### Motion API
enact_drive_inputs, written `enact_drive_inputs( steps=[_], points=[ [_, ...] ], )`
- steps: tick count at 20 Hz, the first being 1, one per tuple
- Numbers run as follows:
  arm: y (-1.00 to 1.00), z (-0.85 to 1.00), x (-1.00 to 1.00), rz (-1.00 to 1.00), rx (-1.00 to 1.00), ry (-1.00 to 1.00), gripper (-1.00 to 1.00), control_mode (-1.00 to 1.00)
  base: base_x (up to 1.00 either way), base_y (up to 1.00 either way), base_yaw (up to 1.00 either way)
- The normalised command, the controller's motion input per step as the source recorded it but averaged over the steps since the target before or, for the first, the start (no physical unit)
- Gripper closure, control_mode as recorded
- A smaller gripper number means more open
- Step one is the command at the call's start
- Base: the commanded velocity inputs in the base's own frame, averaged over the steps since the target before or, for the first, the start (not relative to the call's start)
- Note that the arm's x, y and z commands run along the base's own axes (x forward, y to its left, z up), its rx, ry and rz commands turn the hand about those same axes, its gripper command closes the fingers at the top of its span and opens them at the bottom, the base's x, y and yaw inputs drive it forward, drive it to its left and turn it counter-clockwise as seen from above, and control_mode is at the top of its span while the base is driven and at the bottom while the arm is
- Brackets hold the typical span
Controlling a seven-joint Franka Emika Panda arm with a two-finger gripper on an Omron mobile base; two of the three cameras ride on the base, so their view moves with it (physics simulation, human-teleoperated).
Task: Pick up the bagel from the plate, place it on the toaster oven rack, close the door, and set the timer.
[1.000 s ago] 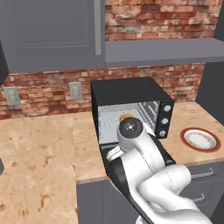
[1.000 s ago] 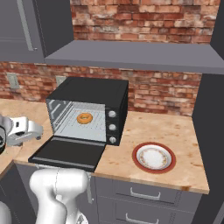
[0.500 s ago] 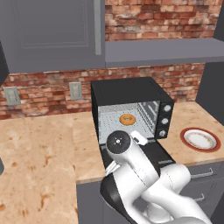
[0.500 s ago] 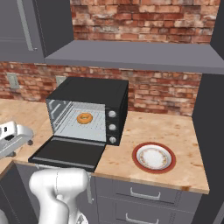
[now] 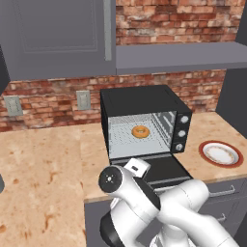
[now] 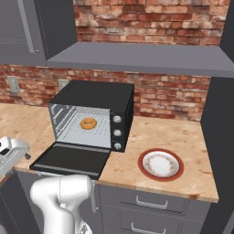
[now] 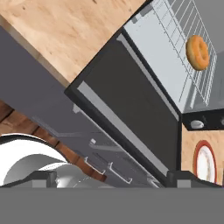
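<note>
The bagel [image 5: 140, 131] [image 6: 88, 123] [image 7: 197, 52] lies on the silver wire rack [image 5: 126, 141] [image 7: 175, 22] inside the black toaster oven [image 5: 140, 99] [image 6: 98, 93]. The door [image 5: 161, 170] [image 6: 71, 159] [image 7: 127, 105] hangs fully open, flat over the counter edge. The plate [image 5: 221, 153] [image 6: 161, 164] [image 7: 204, 162], right of the oven, is bare. My gripper [image 7: 113, 180] is open with nothing between its fingers. It sits low, off the door's front left corner, looking down across the door. My hand [image 6: 10, 153] shows at the left edge of the right base view.
A column of round knobs [image 5: 182, 132] [image 6: 117, 132] runs down the oven's right front. Grey drawers [image 6: 151, 205] sit under the counter [image 5: 43, 169]. A grey shelf [image 6: 137, 59] overhangs the oven. Two wall outlets [image 5: 83, 99] are on the brick wall.
My arm has drawn back from the oven, down and to the left, past the counter's front edge. The bagel stays on the rack, the door stays open, and the gripper stays open.
</note>
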Motion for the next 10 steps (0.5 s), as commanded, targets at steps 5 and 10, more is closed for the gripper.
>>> enact_drive_inputs(
  steps=[5,10],
  points=[
    [0.04,-0.44,0.08,0.03,-0.14,0.0,-1.0,-1.0,0.0,0.0,0.0],
    [0.09,-0.34,0.25,0.03,-0.13,0.0,-1.0,-1.0,0.0,0.0,0.0]
  ],
)
